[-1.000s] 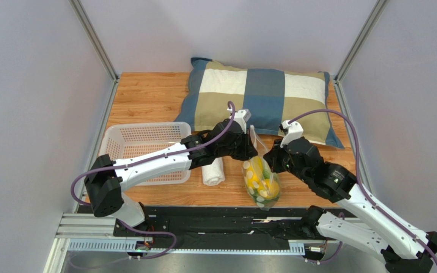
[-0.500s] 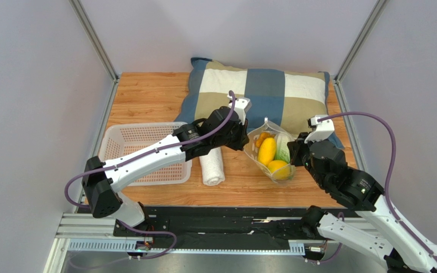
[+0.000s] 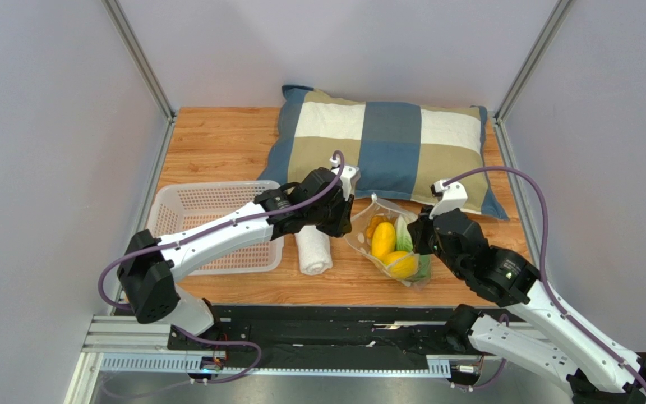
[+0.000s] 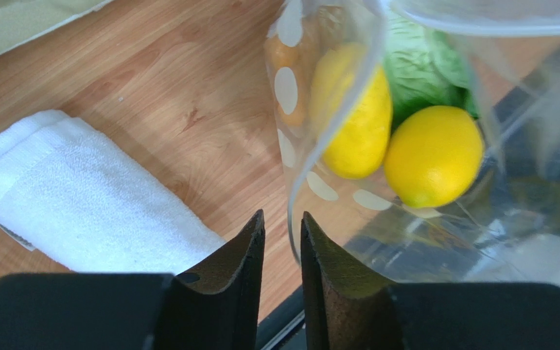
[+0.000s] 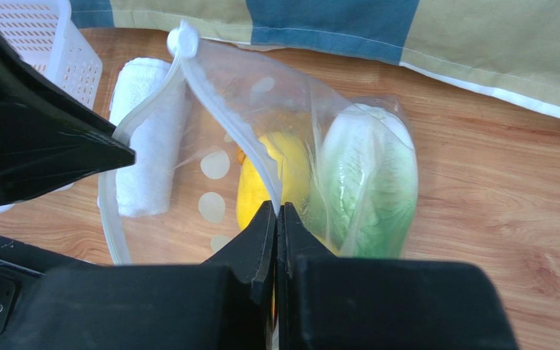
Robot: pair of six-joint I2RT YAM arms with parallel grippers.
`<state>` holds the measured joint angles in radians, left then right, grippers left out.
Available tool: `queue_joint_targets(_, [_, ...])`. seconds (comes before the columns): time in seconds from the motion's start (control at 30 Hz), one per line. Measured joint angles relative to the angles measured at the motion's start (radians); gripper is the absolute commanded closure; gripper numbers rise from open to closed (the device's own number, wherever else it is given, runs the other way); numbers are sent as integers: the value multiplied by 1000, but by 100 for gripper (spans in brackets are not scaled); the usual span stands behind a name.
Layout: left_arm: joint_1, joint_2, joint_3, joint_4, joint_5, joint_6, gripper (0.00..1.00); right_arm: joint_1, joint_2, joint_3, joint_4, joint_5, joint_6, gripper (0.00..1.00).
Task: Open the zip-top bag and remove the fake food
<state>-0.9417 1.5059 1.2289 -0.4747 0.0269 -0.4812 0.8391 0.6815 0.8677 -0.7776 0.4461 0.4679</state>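
While right gripper (image 5: 276, 213) pinches zip-top bag (image 5: 261, 98) rim | left gripper (image 4: 283, 224) parted at opposite rim

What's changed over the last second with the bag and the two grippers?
The zip-top bag, which hung upright between both grippers a second ago, now leans sideways with its mouth spread. The left gripper has parted its jaws slightly at the rim, apparently letting go. The right gripper stays shut on the rim. Unchanged: fake food inside, towel, basket.
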Motion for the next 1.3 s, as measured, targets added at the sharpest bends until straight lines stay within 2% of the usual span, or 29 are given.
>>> queue_joint_targets(0.13, [-1,-106,19,-16,61,12,66,0,35,2,20,-27,9,100])
queue_joint_targets(0.3, [-41,-195,113,35,172,7,70,0,48,3,38,-47,18,100])
queue_joint_targets(0.43, [-92,-111,192,84,211,-4,70,0,49,3,42,-55,29,100])
queue_joint_targets(0.53, [-100,-6,197,109,210,-11,66,0,49,3,43,-57,35,100])
queue_joint_targets(0.6, [-98,63,170,126,206,-19,58,0,50,7,42,-61,40,100])
queue_joint_targets(0.8, [-96,165,99,142,220,-50,50,0,44,24,38,-62,43,100])
queue_joint_targets(0.87, [-97,172,86,176,241,-57,30,0,40,24,36,-62,43,100])
queue_joint_targets(0.97, [-97,174,41,257,296,-65,18,0,39,24,36,-62,44,100])
queue_joint_targets(1.1, [-98,192,-3,328,351,-70,17,0,40,24,36,-64,44,100])
queue_joint_targets(1.17, [-98,205,-14,351,376,-67,14,0,39,24,39,-70,44,100])
queue_joint_targets(1.23, [-101,217,-16,359,395,-59,6,0,37,23,40,-77,45,100])
queue_joint_targets(1.3, [-106,222,-16,359,407,-44,5,0,35,23,42,-82,48,100])
